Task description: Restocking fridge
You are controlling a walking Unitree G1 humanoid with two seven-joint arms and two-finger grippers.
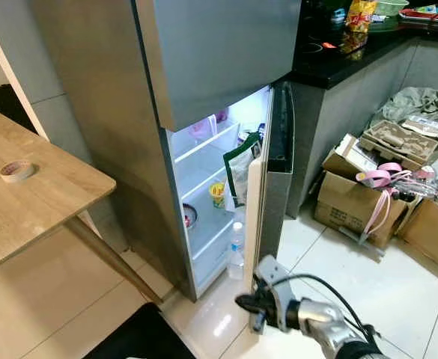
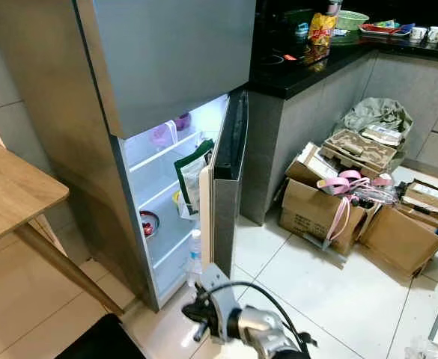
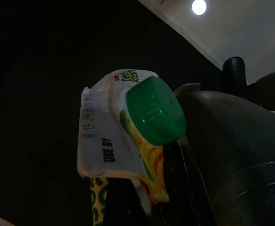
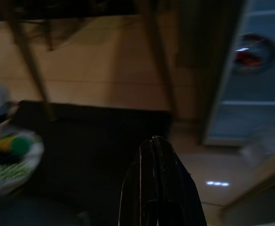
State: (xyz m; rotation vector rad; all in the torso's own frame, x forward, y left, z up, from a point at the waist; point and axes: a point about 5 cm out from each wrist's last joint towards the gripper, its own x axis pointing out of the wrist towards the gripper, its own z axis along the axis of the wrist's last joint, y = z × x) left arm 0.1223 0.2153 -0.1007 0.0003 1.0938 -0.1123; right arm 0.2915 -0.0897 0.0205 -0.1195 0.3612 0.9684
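The silver fridge (image 1: 204, 60) stands ahead with its lower door (image 1: 275, 172) swung open and the inside lit. On its shelves are a green-and-white bag (image 1: 237, 172), a yellow cup (image 1: 217, 193) and a red bowl (image 1: 189, 217). A water bottle (image 1: 236, 250) stands low down by the door. My right gripper (image 1: 245, 303) hovers shut and empty over the floor, just in front of the door's bottom edge. In the left wrist view, a juice carton (image 3: 123, 136) with a green cap (image 3: 155, 110) is held in my left gripper (image 3: 123, 197).
A wooden table (image 1: 31, 202) with a tape roll (image 1: 16, 170) is at the left. A black mat (image 1: 140, 336) lies on the floor tiles in front. Cardboard boxes (image 1: 353, 198) with clutter sit at the right, below a dark counter (image 1: 338, 63).
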